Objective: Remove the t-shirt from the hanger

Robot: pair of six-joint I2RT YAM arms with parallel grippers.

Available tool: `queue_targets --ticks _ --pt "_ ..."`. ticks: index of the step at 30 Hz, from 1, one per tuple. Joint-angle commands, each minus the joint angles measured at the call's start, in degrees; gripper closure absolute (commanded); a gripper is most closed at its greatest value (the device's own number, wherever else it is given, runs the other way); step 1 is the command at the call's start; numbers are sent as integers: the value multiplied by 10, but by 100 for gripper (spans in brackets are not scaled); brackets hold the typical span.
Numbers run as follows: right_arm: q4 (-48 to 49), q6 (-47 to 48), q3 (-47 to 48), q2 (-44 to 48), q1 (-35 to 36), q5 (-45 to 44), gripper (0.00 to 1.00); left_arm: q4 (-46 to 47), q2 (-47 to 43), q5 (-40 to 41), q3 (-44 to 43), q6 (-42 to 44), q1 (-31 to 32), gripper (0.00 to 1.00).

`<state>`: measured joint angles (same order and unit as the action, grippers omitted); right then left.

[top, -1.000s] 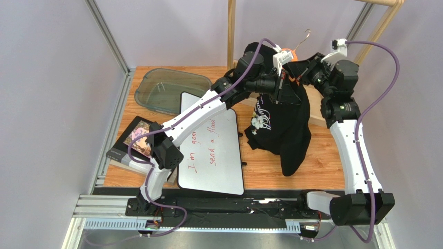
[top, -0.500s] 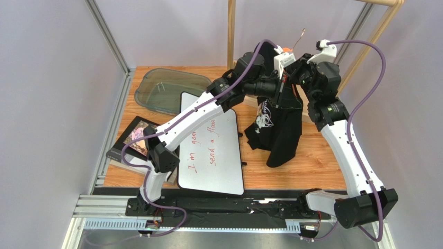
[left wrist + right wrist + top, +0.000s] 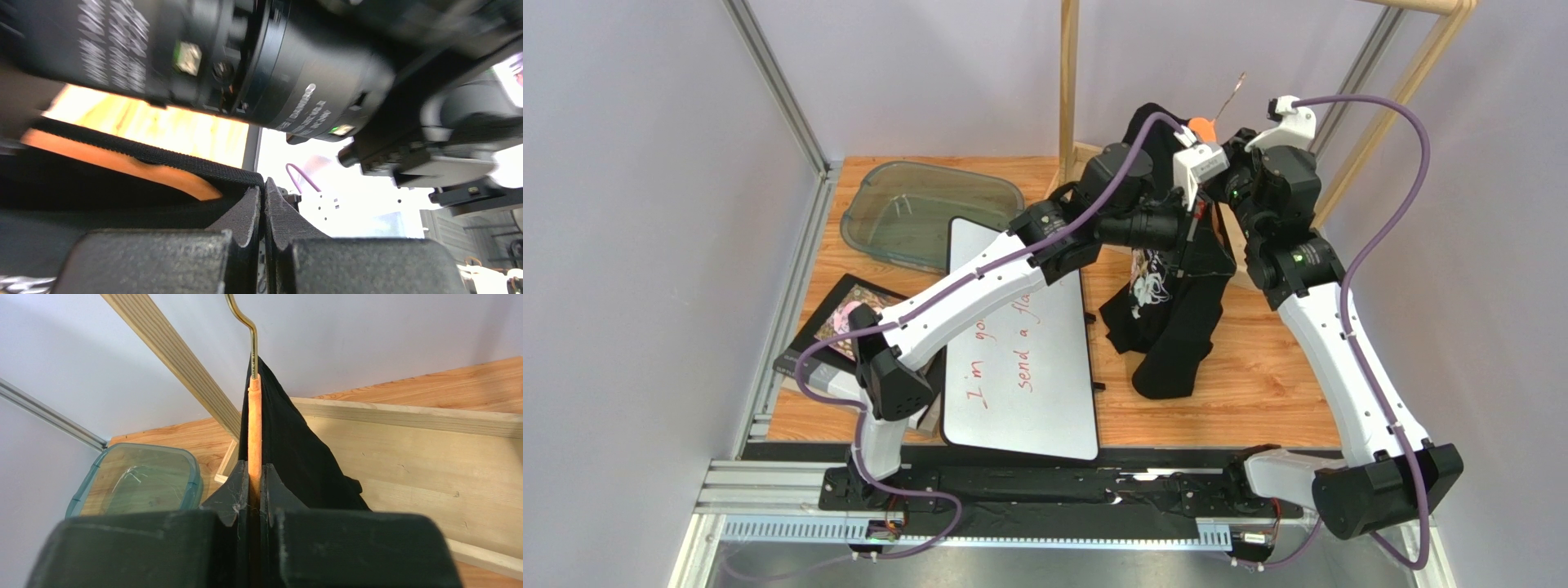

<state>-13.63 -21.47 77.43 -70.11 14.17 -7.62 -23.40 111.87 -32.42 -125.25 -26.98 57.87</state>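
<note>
With the right gripper [image 3: 256, 471] clamped on the hanger [image 3: 254, 416] above the table's [image 3: 1271, 398] far edge, the left gripper [image 3: 264, 187], pinching the t-shirt [image 3: 1173, 337], should peel cloth down slowly.

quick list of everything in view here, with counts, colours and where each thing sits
t-shirt: 1, black with pale print, hanging right of the whiteboard
hanger: 1, orange with metal hook, inside the t-shirt's top
container: 1, clear with teal rim, far left of the table
whiteboard: 1, white with red handwriting, mid table
book: 1, black cover with pinkish picture, near left
rack: 1, pale wood, at the far edge
table: 1, brown wood, under it all
left pincer: 1, black, shut on the t-shirt's edge
right pincer: 1, black, shut on the hanger
</note>
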Motion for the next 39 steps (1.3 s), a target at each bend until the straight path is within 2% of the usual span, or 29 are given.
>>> queue_targets --ticks 1,7,11,19,24,27,28,30,34,37,39 --pt "57 -24 37 -5 -3 -48 100 46 -6 -70 8 -22 56 100" --pt "26 -37 57 0 -2 -74 100 131 -49 -50 155 -44 59 100" --pt "-2 -67 62 4 -29 -59 100 127 -86 -11 251 -19 59 100" --pt "-62 -82 84 13 -34 -30 100 122 -98 32 297 -7 49 100" --pt "-72 -29 59 58 -34 -15 100 148 -137 20 355 -24 -12 100" --pt "-61 2 33 85 -34 7 100 148 -162 15 364 -21 -35 80" --pt "-61 7 28 89 -34 11 100 147 -169 13 362 -9 -37 68" --pt "-69 15 22 102 -34 28 100 134 -179 4 348 4 -37 60" --pt "-145 36 59 88 -35 59 100 98 -190 10 319 28 -39 26" --pt "-239 43 111 60 -33 68 100 85 -200 41 311 33 -41 23" --pt "-276 42 128 54 -33 99 100 73 -200 73 302 33 -46 13"
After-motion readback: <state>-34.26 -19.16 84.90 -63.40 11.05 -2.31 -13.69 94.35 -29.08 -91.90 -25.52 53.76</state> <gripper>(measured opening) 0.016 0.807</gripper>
